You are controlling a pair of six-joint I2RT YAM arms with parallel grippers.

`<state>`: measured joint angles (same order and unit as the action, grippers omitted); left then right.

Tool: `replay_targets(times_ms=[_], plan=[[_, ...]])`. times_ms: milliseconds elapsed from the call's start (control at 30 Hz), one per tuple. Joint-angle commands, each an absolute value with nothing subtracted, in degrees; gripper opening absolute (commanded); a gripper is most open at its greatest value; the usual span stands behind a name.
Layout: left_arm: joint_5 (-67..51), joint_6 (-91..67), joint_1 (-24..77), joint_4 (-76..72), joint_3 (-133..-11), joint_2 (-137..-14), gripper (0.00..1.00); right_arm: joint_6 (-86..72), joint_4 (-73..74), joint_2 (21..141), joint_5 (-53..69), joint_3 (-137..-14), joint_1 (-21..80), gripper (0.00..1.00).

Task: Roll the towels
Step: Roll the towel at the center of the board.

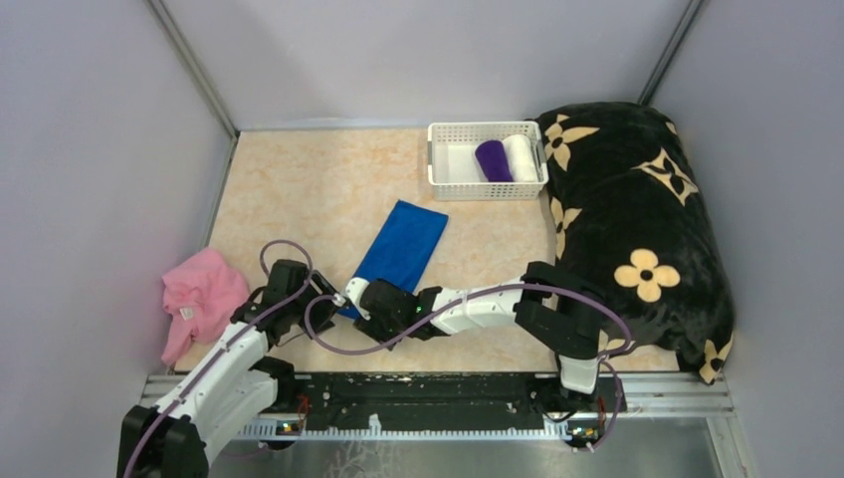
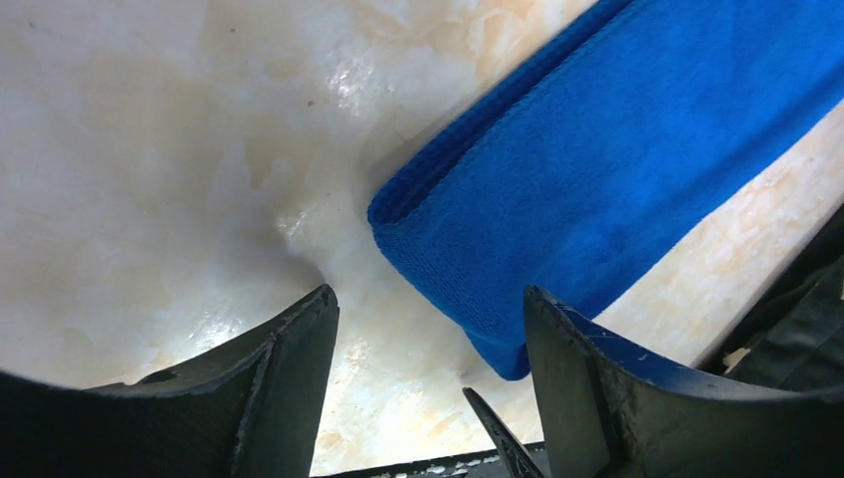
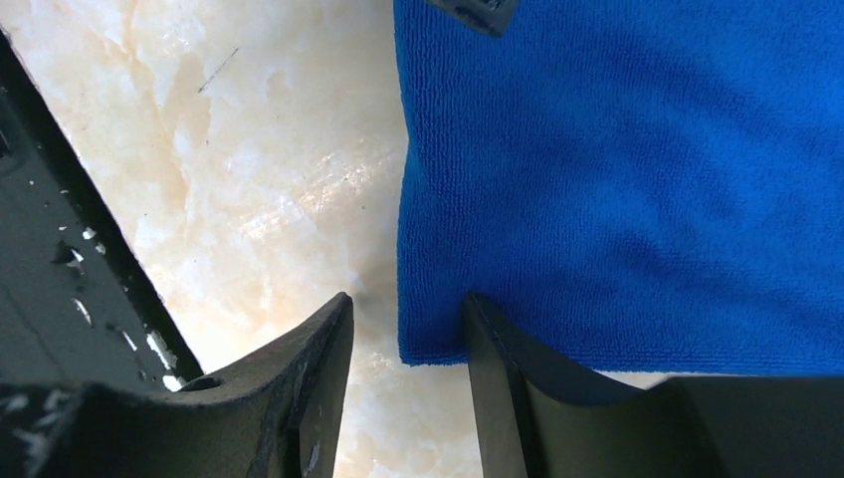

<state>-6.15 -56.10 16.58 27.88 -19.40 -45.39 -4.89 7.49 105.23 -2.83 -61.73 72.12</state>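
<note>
At the table's centre, the blue towel [image 1: 401, 249] lay flat and unrolled, running from about one o'clock down to seven o'clock, its near end reaching both arms. That end was evidently where a roll would begin, which would explain why both grippers crowded it. The left gripper [image 2: 428, 373] hung low with its jaws well apart, the towel's folded corner lying just between and ahead of them, nothing clamped. The right gripper [image 3: 408, 383] had its jaws partly drawn in, straddling the towel's other near corner; whether a finger already pinched the cloth, I could not tell. Up at one o'clock, the white basket [image 1: 438, 159] already held a rolled purple towel [image 1: 493, 159] and a rolled cream-white towel [image 1: 520, 154] side by side, so the blue one looked like the last. A pink cloth [image 1: 202, 299] sat bunched at nine o'clock, and the black flowered blanket [image 1: 637, 219] filled the three o'clock side
</note>
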Motion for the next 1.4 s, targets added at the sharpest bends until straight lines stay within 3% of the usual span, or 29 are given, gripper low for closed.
replay_targets(times_ms=[0, 267, 500, 667, 800, 933, 967, 1033, 1200, 1367], plan=[[-3.7, -58.7, 18.1, 27.1, -18.6, -46.6, 0.73, -3.3, 7.0, 106.9, -10.2, -59.9, 73.3, 0.46], [-2.6, -61.4, 20.1, 26.4, -18.7, -48.9, 0.71, -7.3, 5.6, 103.1, -7.0, -57.4, 73.2, 0.10], [-0.4, -65.3, 22.3, 27.5, -18.1, -49.1, 0.62, -14.0, 1.4, 100.0, 2.1, -56.1, 69.5, 0.00], [1.4, -67.2, 24.0, 27.9, -18.2, -50.1, 0.51, -17.6, -2.2, 97.9, 8.9, -54.2, 66.6, 0.00], [4.6, -67.2, 24.3, 29.5, -19.9, -52.0, 0.40, -19.1, -3.7, 97.6, 13.3, -53.5, 65.6, 0.00], [9.8, -64.7, 24.3, 33.2, -24.7, -52.8, 0.08, -21.1, -5.2, 96.9, 17.4, -51.9, 63.8, 0.00], [10.7, -64.0, 24.3, 33.8, -25.7, -53.0, 0.05, -21.7, -5.6, 96.9, 18.7, -51.8, 63.3, 0.00], [11.5, -63.3, 24.3, 34.6, -27.3, -53.4, 0.12, -23.2, -6.9, 96.9, 21.3, -51.0, 62.0, 0.00], [10.9, -61.5, 24.3, 36.5, -29.4, -52.5, 0.51, -27.5, -9.8, 97.8, 26.9, -49.7, 58.0, 0.00], [10.3, -59.3, 24.3, 40.2, -30.6, -48.4, 0.64, -31.8, -13.8, 99.2, 33.6, -48.3, 54.1, 0.00]])
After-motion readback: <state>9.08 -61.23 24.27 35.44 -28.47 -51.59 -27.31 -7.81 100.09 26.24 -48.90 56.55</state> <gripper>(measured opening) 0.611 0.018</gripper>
